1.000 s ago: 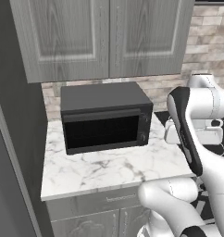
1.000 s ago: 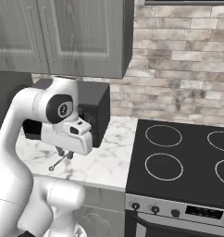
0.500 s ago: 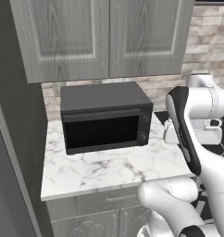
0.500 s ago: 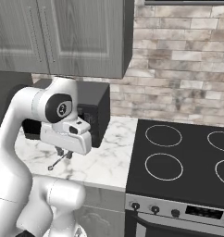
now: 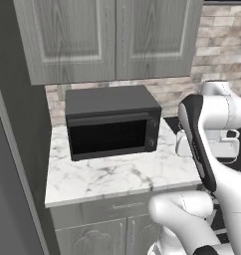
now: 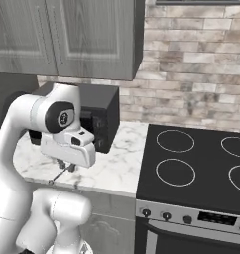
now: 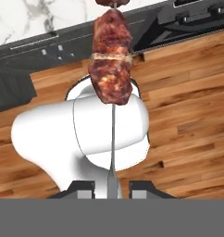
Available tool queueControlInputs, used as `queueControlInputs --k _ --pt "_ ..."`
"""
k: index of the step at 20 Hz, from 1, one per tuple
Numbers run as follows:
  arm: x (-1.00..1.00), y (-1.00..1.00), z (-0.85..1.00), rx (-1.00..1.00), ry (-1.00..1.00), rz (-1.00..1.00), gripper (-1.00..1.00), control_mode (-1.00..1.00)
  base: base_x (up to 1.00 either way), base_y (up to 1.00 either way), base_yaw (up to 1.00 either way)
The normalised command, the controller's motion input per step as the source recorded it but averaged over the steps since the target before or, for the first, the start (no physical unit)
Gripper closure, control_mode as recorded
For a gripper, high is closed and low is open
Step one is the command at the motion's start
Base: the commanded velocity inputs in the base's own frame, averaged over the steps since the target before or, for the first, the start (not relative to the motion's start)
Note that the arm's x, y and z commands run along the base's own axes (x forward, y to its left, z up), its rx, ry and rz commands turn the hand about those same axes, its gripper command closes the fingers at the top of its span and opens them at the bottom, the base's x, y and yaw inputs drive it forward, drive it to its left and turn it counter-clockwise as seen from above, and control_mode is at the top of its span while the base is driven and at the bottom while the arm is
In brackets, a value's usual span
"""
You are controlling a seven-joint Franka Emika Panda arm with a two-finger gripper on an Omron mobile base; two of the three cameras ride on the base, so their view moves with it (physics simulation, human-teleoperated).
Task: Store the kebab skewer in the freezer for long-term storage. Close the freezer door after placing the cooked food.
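Kebab skewer [image 7: 112,92] is picked up, as I read it: my gripper [image 7: 112,187] has its jaws pinched narrow on the thin metal stick, meat chunks hanging out over the wooden floor. Leftmost I see the freezer [image 5: 13,164] as a dark slab, then the microwave [image 5: 111,122], then my arm over the marble counter [image 5: 117,177]. Carrying, placing inside and shutting the door all remain.

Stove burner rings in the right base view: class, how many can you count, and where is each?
4: back left, front left, back right and front right on the black cooktop. The right pair is cut by the frame edge; more may lie beyond.
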Motion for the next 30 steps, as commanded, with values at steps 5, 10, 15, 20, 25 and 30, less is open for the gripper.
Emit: queueControlInputs --k 5,10,15,20,25,30 --pt "0.00 0.00 0.00 0.00 0.00 0.00 1.00 1.00 -0.78 0.14 0.08" --pt "0.00 0.00 0.00 0.00 0.00 0.00 1.00 1.00 -0.48 0.16 0.15" --pt "0.00 0.00 0.00 0.00 0.00 0.00 1.00 1.00 -0.40 0.18 0.23" --pt "0.00 0.00 0.00 0.00 0.00 0.00 1.00 1.00 -0.46 0.31 0.26" --pt "0.00 0.00 0.00 0.00 0.00 0.00 1.00 1.00 -0.61 0.48 0.33" --pt "0.00 0.00 0.00 0.00 0.00 0.00 1.00 1.00 -0.61 0.66 0.26"
